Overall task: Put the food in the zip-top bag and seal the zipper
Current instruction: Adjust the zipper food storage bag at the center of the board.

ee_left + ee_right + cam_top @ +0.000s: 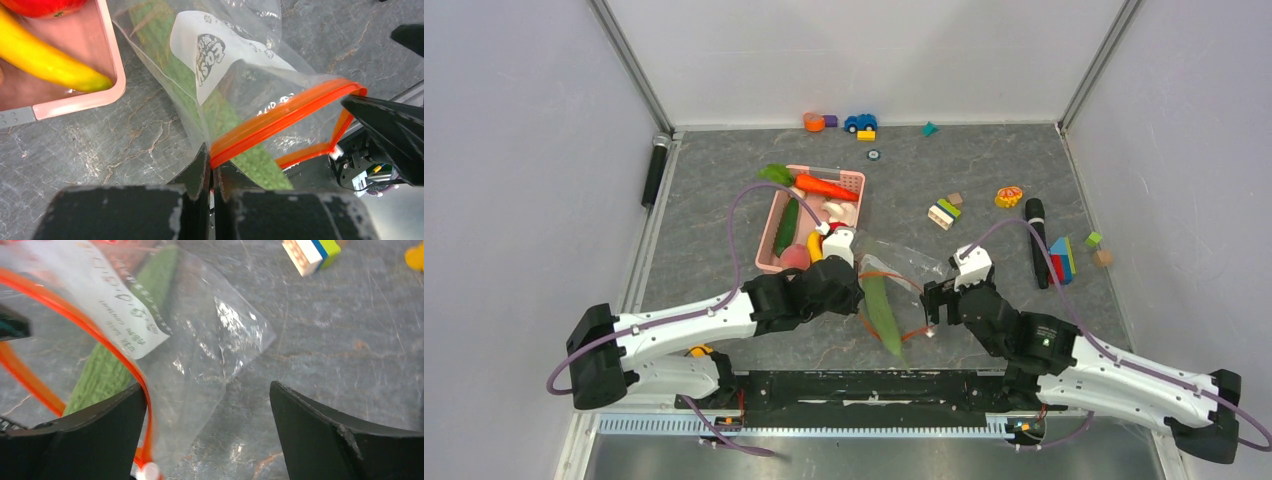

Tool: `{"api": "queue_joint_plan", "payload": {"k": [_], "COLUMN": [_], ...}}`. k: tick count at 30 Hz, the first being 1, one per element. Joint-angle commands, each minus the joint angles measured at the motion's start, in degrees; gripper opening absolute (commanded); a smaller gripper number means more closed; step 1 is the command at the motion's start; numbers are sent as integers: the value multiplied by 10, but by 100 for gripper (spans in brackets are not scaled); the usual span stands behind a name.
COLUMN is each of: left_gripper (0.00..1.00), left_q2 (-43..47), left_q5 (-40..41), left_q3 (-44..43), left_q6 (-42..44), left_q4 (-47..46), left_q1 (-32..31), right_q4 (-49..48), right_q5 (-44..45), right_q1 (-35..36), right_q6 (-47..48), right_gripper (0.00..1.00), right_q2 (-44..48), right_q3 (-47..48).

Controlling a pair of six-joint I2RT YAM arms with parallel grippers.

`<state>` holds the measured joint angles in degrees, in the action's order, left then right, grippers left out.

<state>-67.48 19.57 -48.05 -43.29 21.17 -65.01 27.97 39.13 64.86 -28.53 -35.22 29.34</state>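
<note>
The clear zip-top bag [906, 262] lies right of the pink basket, its mouth open toward the near edge. A long green bitter gourd [882, 312] lies in it, its near end sticking out of the mouth. My left gripper [215, 162] is shut on the orange-red zipper strip [285, 112] at the mouth's left end. The white slider knob [336, 150] sits at the right corner. My right gripper [207, 425] is open at that corner, with its left finger [90, 435] beside the strip [100, 335] and knob [147, 471]. A carrot [824, 187], a banana [45, 62] and a tomato [45, 5] are in the basket.
The pink lattice basket [856, 182] stands left of the bag and also holds a cucumber [786, 225] and a mushroom [836, 210]. Toy blocks [944, 211] and a black microphone [1036, 240] lie to the right. A small car stands at the back. A black cylinder [656, 170] lies at the left wall.
</note>
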Motion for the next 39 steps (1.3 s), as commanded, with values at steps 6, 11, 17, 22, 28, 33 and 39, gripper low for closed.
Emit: {"api": "queue_joint_plan", "payload": {"k": [6, 11, 17, 22, 28, 33, 39], "left_gripper": [2, 2, 2, 2, 2, 2, 2], "left_q2": [14, 21, 35, 37, 34, 28, 20], "left_q5": [11, 4, 3, -10, -16, -17, -19], "left_q3": [-29, -27, -13, -7, -6, -8, -18], "left_q6": [-32, -41, -48, -55, -62, -66, -63], "left_q4": [13, 17, 17, 17, 13, 14, 10], "left_q1": [0, 0, 0, -1, -6, -7, -7], "right_q4": [-123, -190, -112, -155, -219, -247, -307], "right_q5": [-329, -607, -353, -244, -197, -205, -223], "right_q1": [-1, 2, 7, 7, 10, 24, 43], "right_q6": [131, 136, 83, 26, -30, -45, -60], "right_gripper": [98, 90, 81, 79, 77, 75, 72], "right_q2": [80, -21, -133, -165, -218, -232, -227], "right_q3": [47, 40, 63, 38, -13, -41, -95]}}
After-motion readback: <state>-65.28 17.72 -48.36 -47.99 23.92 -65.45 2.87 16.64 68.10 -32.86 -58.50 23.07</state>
